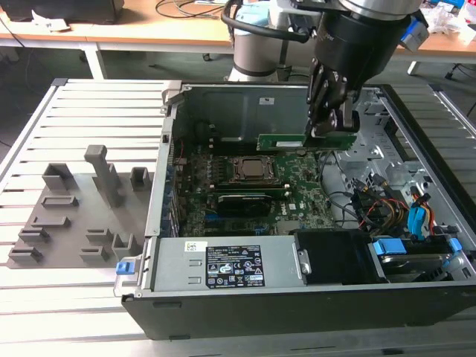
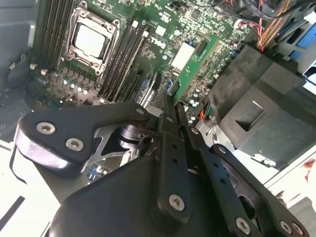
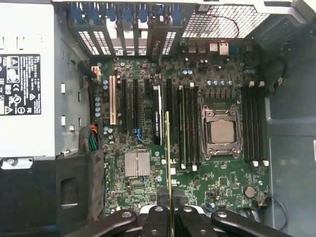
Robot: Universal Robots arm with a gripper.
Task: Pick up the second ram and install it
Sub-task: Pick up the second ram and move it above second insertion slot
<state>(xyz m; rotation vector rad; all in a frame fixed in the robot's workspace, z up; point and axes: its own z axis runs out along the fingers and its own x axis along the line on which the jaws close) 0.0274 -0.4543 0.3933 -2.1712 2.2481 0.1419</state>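
From my remote seat this is clearly a robotics lab or workshop: an opened desktop PC case (image 1: pixel 297 245) sits on a slatted aluminium bench (image 1: pixel 97 119), grey printed fixture blocks (image 1: pixel 74 216) lie beside it, and wooden desks (image 1: pixel 149 30) strewn with cables (image 1: pixel 190 6) run along the back.

Exterior view: high, oblique; both wrist views near, sharing motherboard (image 3: pixel 197 197), seemingly.

Arm (image 1: pixel 357 37) reaches downward, tool (image 1: pixel 331 126) clamped closed.
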